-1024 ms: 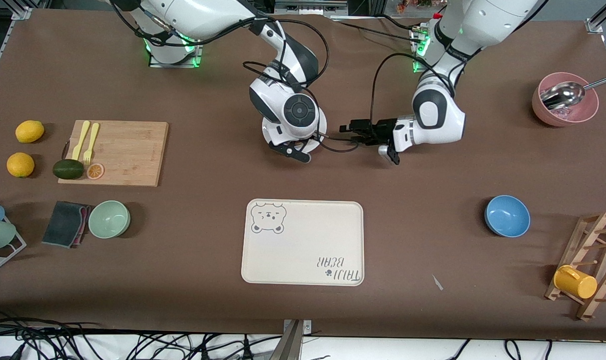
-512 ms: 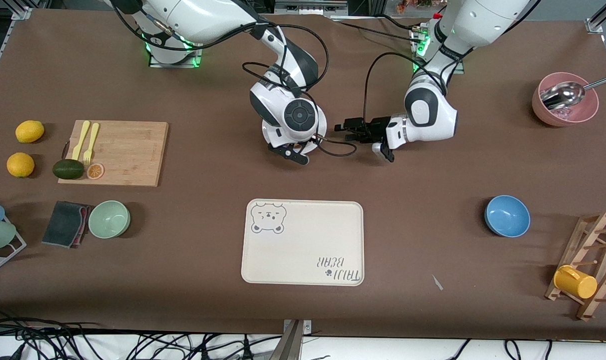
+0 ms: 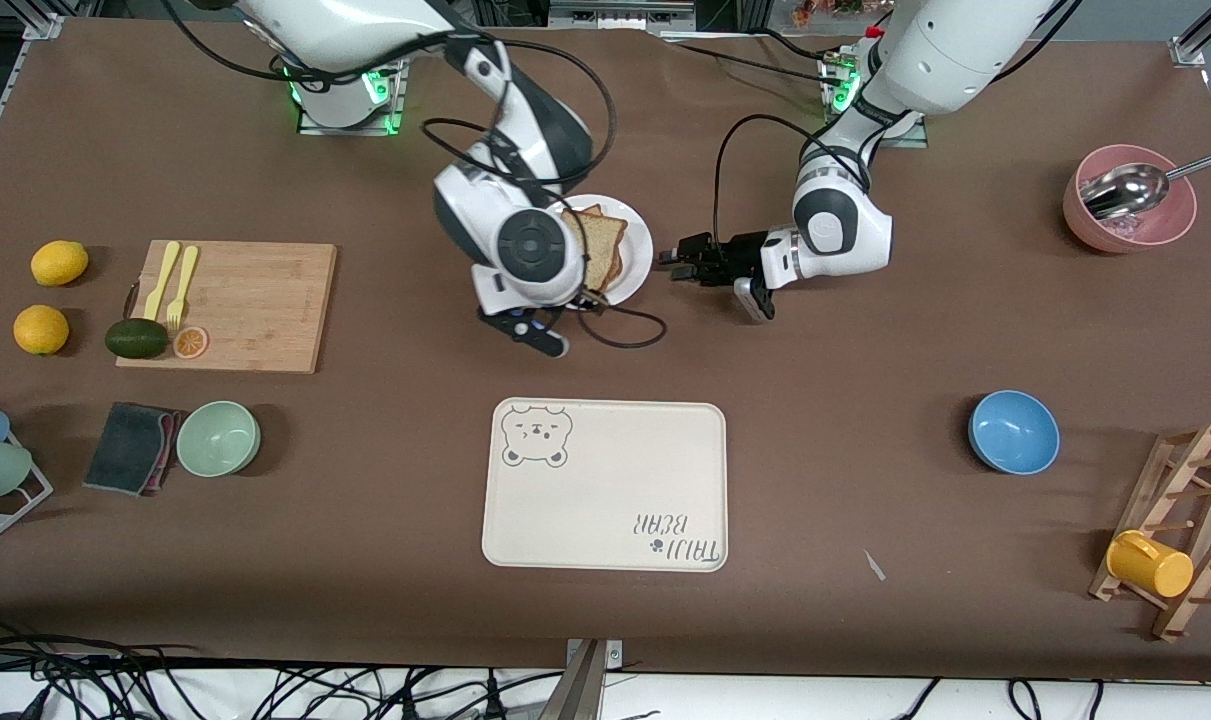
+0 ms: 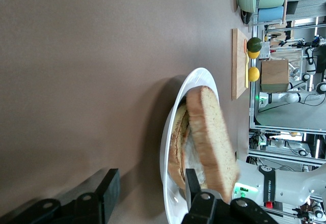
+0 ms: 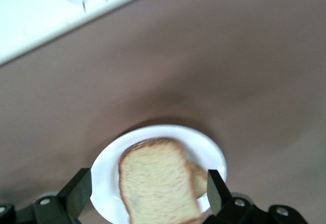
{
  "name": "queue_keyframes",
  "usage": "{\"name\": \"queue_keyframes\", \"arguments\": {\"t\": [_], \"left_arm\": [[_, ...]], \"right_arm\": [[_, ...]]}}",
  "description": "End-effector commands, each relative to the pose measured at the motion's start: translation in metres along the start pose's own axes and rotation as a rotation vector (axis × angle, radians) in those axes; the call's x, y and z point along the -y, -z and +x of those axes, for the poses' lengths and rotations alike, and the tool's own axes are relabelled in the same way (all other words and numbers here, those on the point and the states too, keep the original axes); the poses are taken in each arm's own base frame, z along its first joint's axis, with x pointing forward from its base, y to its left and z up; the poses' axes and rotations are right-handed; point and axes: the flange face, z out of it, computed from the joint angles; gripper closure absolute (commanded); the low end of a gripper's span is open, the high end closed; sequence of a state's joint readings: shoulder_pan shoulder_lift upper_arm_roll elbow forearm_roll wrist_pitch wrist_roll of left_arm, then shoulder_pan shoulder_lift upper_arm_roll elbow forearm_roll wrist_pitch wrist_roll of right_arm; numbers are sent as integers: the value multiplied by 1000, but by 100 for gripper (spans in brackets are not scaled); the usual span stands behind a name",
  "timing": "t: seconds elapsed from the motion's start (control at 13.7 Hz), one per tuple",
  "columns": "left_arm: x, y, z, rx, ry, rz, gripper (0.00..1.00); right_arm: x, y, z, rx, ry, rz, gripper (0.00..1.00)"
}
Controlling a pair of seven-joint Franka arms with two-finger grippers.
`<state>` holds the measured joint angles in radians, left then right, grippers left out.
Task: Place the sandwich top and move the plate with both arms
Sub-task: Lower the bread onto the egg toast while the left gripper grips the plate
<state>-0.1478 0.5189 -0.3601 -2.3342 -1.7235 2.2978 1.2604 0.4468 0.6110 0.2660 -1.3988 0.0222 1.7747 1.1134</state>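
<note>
Only part of the plate [image 3: 639, 255] shows from the front view, since the right arm's wrist covers its side toward the right arm's end of the table; the sandwich top [image 3: 597, 249] lies on it over another slice, farther from the front camera than the cream tray [image 3: 605, 485]. Seen from the right wrist view, most of the plate [image 5: 105, 167] shows under the right gripper [image 5: 147, 193], whose fingers are spread wide with the sandwich top [image 5: 156, 180] showing between them, not gripped. From the front that gripper itself is hidden under its wrist. Edge-on in the left wrist view, the plate [image 4: 170, 147] carries the sandwich top [image 4: 211, 143] tilted on the filling, which is hard to make out. The left gripper [image 3: 677, 262] is beside the plate, toward the left arm's end, fingers parted, one fingertip [image 4: 192, 179] by the rim; contact cannot be judged.
</note>
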Motion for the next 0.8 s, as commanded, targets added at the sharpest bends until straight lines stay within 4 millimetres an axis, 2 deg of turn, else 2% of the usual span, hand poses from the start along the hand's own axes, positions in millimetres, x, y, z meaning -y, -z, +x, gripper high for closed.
{"name": "queue_keyframes", "arguments": {"t": [0.0,0.29,0.51,0.73], "left_arm": [[-13,-12,-3,-19,-16,-17,42],[-23,-25,-8,-31,3,-32,42],[-23,-27,-10,-30,2,-33,42],[-21,-27,-11,-28,0,-32,43]], "right_arm": [[-53,50,41,0,100,3,0],[-117,98,95,-38,230,37,0],[-160,122,127,-82,310,32,0],[-221,149,161,-108,437,19,0]]}}
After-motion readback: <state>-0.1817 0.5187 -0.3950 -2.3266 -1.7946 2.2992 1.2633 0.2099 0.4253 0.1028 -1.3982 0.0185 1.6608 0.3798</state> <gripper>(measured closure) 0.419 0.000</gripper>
